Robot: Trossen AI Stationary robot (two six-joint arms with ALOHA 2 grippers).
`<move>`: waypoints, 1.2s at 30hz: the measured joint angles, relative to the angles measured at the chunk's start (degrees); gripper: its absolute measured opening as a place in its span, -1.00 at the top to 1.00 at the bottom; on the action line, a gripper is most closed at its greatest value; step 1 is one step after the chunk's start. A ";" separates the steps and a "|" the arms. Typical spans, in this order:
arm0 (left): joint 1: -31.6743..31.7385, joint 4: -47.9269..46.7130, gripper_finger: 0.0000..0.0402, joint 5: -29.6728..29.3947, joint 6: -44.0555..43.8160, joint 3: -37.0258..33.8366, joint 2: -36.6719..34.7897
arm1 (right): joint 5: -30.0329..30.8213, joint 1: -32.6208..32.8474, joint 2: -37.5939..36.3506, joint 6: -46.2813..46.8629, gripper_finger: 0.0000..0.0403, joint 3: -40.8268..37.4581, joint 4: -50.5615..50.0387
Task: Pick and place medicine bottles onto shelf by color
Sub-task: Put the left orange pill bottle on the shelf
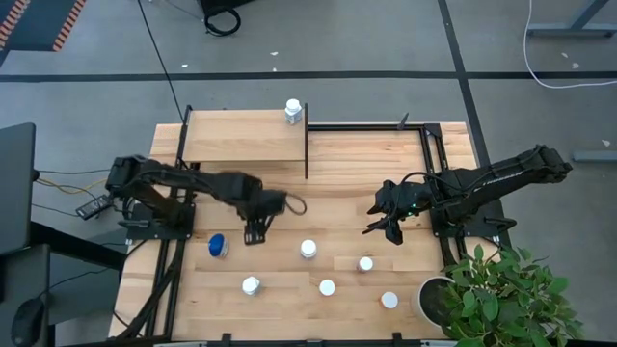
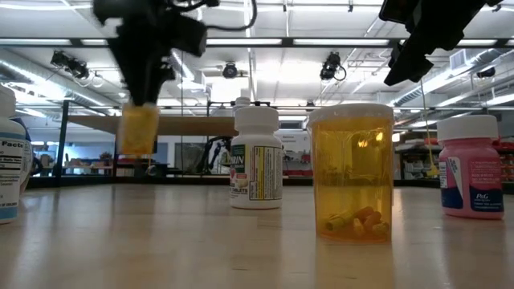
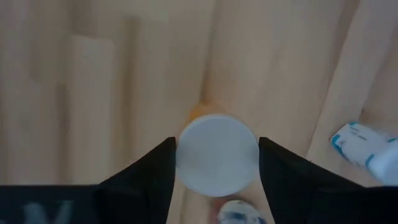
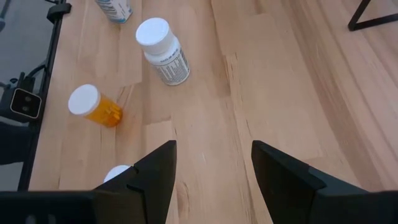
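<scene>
Left gripper [image 3: 216, 163] clamped on white-capped orange bottle [image 2: 138, 128], lifted clear of table; carry level toward shelf [image 1: 241, 137], beside white bottle [image 1: 293, 112]; right gripper [image 4: 213, 163] open, empty, idle over right part of table

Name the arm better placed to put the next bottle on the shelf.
Left. Its hand is shut on an orange bottle, lifted clear of the table, on the shelf side. The right hand hangs open and empty over bare tabletop.

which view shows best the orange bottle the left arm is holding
The low view: the orange bottle hangs clear of the table under the left tool, its orange body in full side view. The left wrist view shows only its white cap between the fingers. In the high view the arm hides it.
</scene>
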 joint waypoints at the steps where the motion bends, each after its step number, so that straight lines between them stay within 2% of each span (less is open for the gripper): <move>1: 1.29 -1.71 0.00 -0.14 1.40 2.04 0.00 | 0.00 0.00 0.00 0.00 -0.07 0.00 0.00; 8: 12.02 -9.82 -0.10 -3.12 11.08 15.31 0.00 | 0.65 0.00 0.00 1.72 -0.07 0.00 0.00; 13: 22.84 -11.24 -0.05 -3.67 18.38 22.29 0.00 | 2.30 0.00 0.00 2.56 -0.07 0.00 0.00; 18: 33.49 -9.96 -0.04 -3.72 25.32 25.41 0.48 | 4.77 0.00 0.00 3.23 -0.07 0.00 0.27; 23: 41.02 -8.12 -0.11 -3.63 29.88 25.46 0.46 | 7.39 0.00 0.00 5.71 -0.07 0.00 1.03; 28: 44.33 -4.35 -0.07 -3.48 32.49 25.46 0.46 | 11.27 -0.02 0.00 6.01 -0.07 0.00 3.03; 36: 44.99 -3.26 -0.07 -3.30 34.54 25.94 2.75 | 14.93 -0.78 0.00 6.01 -0.07 0.33 5.15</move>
